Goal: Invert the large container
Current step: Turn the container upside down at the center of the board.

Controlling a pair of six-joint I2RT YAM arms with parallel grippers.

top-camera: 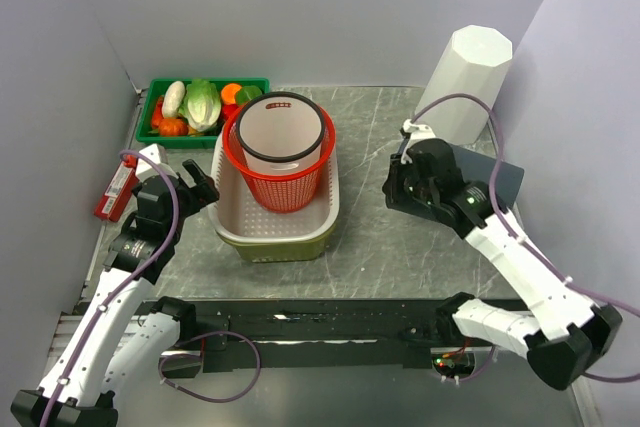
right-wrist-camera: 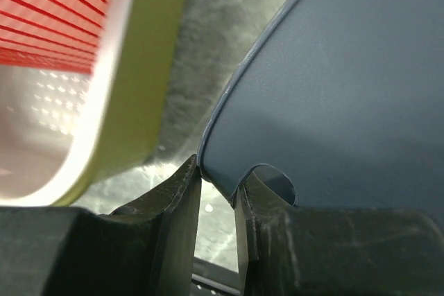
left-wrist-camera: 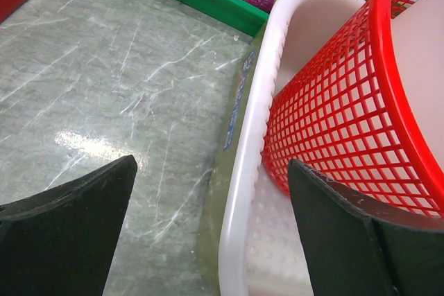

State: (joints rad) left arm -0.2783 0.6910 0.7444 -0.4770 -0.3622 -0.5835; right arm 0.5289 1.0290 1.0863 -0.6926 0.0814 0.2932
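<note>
On grey marbled worktop (top-camera: 400, 247), large oblong olive-green tub with white perforated liner (top-camera: 275, 245), upright left of centre, carrying round red mesh basket (top-camera: 275, 187) with white black-rimmed cylinder (top-camera: 285, 132) standing inside; tall white faceted bin (top-camera: 465, 77) at back right. Beside that, dark blue flat plastic panel (right-wrist-camera: 347, 88) nipped at its edge between nearly closed fingers of right pincer (right-wrist-camera: 218, 178); left pincer (left-wrist-camera: 211, 164) spread fully and grasping nothing, one finger over bare stone, the other above the liner, tub rim between them. On tub's outer wall, small label (left-wrist-camera: 237, 98) with blue print, too blurred to read.
</note>
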